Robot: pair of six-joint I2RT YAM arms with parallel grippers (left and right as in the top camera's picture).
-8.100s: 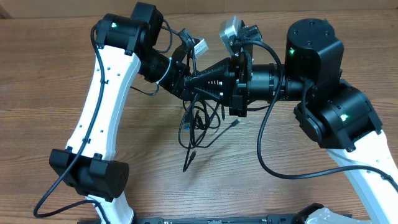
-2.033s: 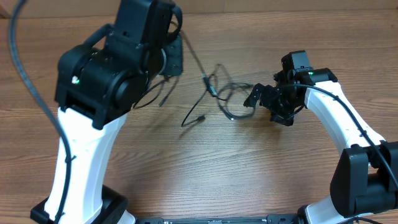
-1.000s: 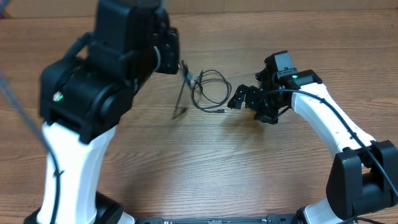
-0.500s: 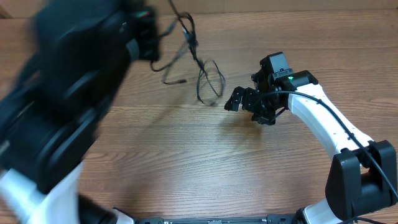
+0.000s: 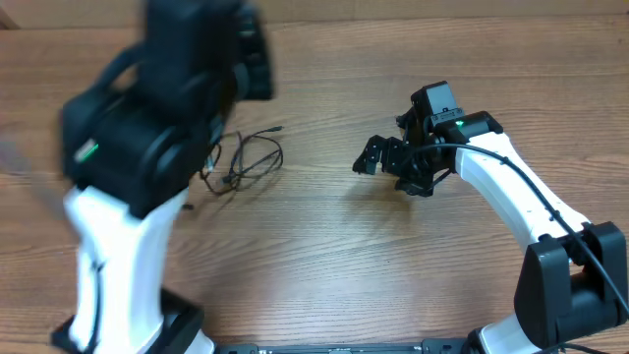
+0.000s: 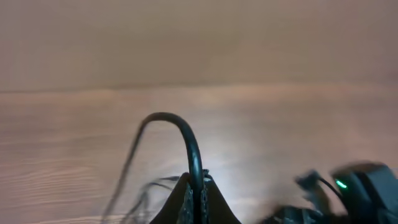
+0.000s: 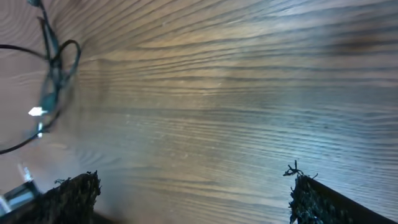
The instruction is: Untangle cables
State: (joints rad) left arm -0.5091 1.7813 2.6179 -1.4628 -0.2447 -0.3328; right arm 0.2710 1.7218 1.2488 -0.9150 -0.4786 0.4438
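The cables show as thin black loops hanging low over the wooden table left of centre, trailing out from under my blurred left arm. In the left wrist view my left gripper is shut on a black cable that arches up out of the jaws. In the overhead view the arm hides that gripper. My right gripper hovers right of centre, open and holding nothing, well apart from the loops. In the right wrist view, its gripper has only bare wood between the jaws, and the cables lie far left.
A thick black wire runs along my white right arm. The right arm's base stands at the front right corner. The left arm's white column rises at the front left.
My left arm has swung the cable bundle from the back centre over to the left and nearer the front. The right gripper has opened and come down lower.
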